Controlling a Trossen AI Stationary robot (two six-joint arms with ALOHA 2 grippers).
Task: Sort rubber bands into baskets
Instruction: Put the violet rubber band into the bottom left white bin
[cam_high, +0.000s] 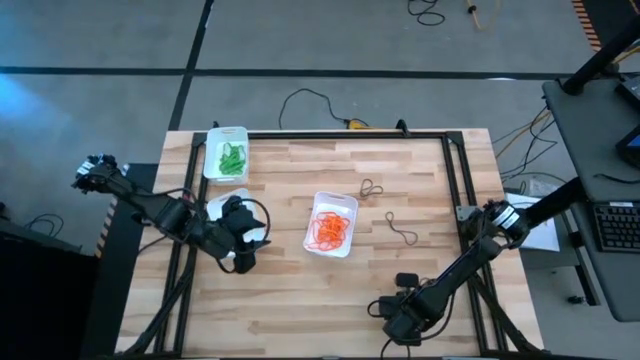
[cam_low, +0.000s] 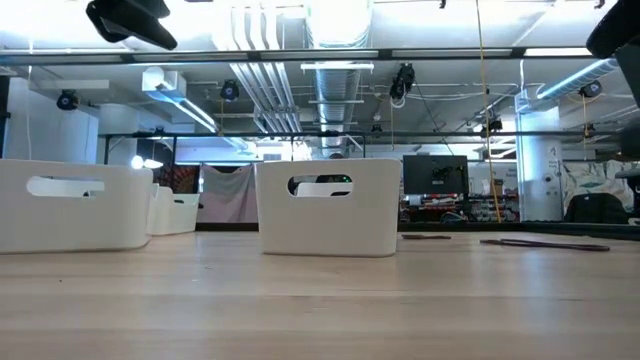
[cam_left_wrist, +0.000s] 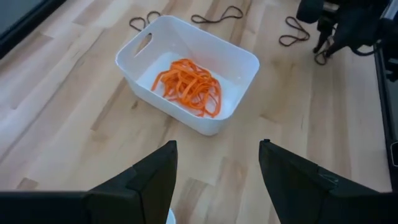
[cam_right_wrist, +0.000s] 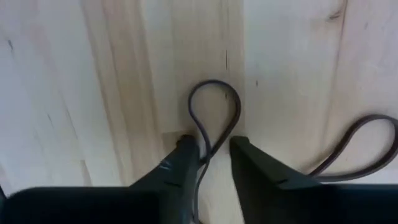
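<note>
Right gripper (cam_right_wrist: 214, 152) low at the tabletop (cam_right_wrist: 74, 93), jaws slightly apart astride a dark rubber band (cam_right_wrist: 214, 109) lying flat there: close squarely on the strand before lifting.

A grey floor (cam_high: 330, 40) is spreading around the pale wooden surface (cam_high: 300, 300), with black cables (cam_high: 310, 100) trailing across it. A keyboard (cam_high: 620, 225) is sitting on a side desk. Ceiling ducts (cam_low: 320, 30) and strip lights (cam_low: 190, 110) are running overhead, and a dark monitor (cam_low: 435, 178) is standing far behind.
</note>
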